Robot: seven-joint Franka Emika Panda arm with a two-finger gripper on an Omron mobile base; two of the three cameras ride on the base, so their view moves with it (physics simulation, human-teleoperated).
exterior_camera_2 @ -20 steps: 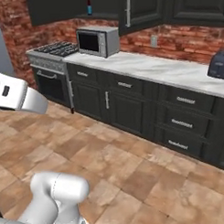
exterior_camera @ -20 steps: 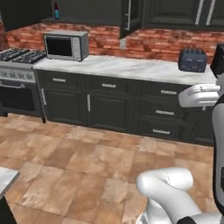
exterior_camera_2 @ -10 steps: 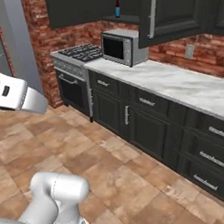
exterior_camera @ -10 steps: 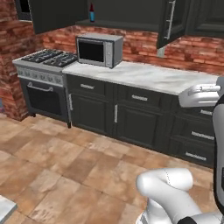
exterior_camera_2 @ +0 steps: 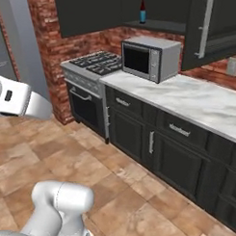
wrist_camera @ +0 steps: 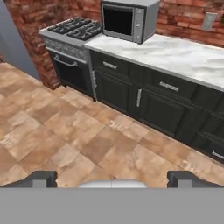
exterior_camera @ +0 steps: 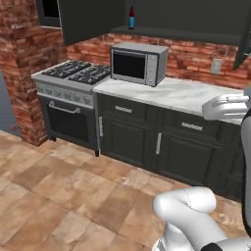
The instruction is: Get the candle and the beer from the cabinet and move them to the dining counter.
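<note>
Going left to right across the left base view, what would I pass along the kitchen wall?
Brick pillar → stove → beer up in the open cabinet → microwave → wall outlet.

You had one beer (exterior_camera: 131,18) bottle standing on the shelf of the open cabinet (exterior_camera: 88,19), and one microwave (exterior_camera: 138,63) on the marble worktop (exterior_camera: 191,95). There was one stove (exterior_camera: 73,73) to count, with one oven door handle (exterior_camera: 62,109) below it. You could make out one wall outlet (exterior_camera: 215,65) on the brick. In the right base view you saw one long silver bar handle (exterior_camera_2: 204,28) on the open cabinet door. Below the worktop you had two vertical silver pulls (wrist_camera: 138,97) on the dark lower doors.
</note>
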